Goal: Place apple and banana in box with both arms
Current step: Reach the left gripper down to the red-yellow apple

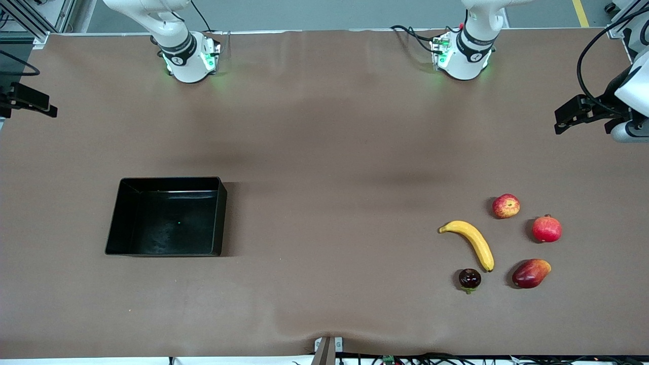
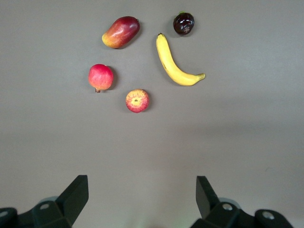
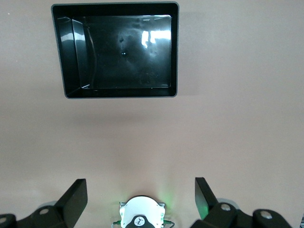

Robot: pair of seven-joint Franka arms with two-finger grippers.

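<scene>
The apple (image 1: 506, 206), red with yellow streaks, lies toward the left arm's end of the table; it also shows in the left wrist view (image 2: 137, 100). The yellow banana (image 1: 471, 242) lies beside it, nearer the front camera, and shows in the left wrist view (image 2: 173, 61). The black box (image 1: 220, 213) stands empty toward the right arm's end and shows in the right wrist view (image 3: 71, 52). My left gripper (image 2: 141, 192) is open and empty, high over bare table beside the fruit. My right gripper (image 3: 141, 190) is open and empty, high over bare table.
A uniformly red round fruit (image 1: 547, 229), a red-orange mango (image 1: 531, 273) and a small dark fruit (image 1: 470, 279) lie around the banana. The arm bases (image 1: 190, 61) (image 1: 464, 56) stand along the table's edge farthest from the front camera. My black grippers (image 1: 578, 114) (image 1: 25, 101) overhang both table ends.
</scene>
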